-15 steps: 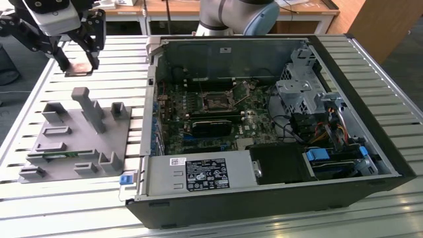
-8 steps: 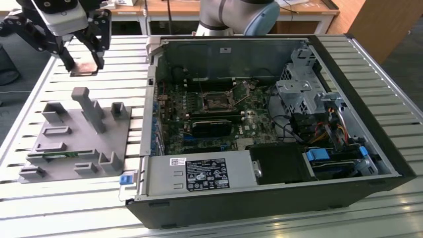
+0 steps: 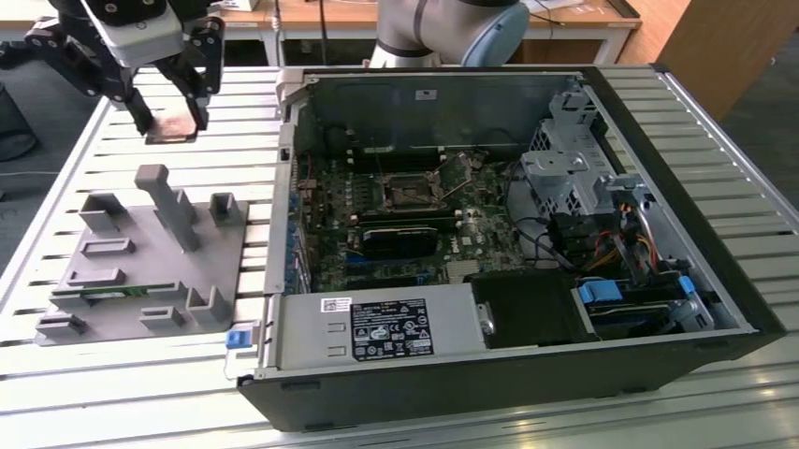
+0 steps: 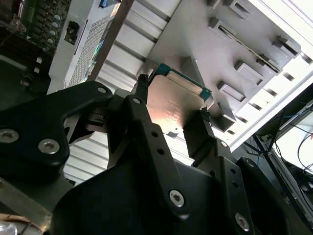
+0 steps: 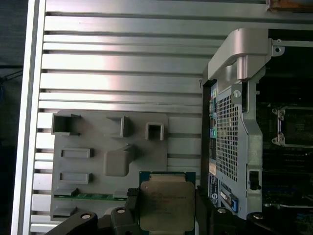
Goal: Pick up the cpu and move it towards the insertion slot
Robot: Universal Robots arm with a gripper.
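The gripper holds the cpu pinched between its black fingers, one on each of two opposite edges, the silvery metal top showing in both wrist views; in the exterior view the gripper hangs above the slatted metal surface near its far corner on the exterior view's left, beyond the grey parts tray and well apart from the open computer case; the insertion slot sits on the green motherboard inside that case, towards its far wall; the chip is clear of the tray and lies roughly level, so the lift looks done and the carry towards the case is the step in hand; to do it well the grip should stay even on both edges, since a thin flat chip held by narrow contact could twist or slip; the path should pass high over the case's near wall and the metal bracket at its corner, and the chip should stay level and squared to the slot's frame as it approaches; the green memory stick in the tray is best left undisturbed.
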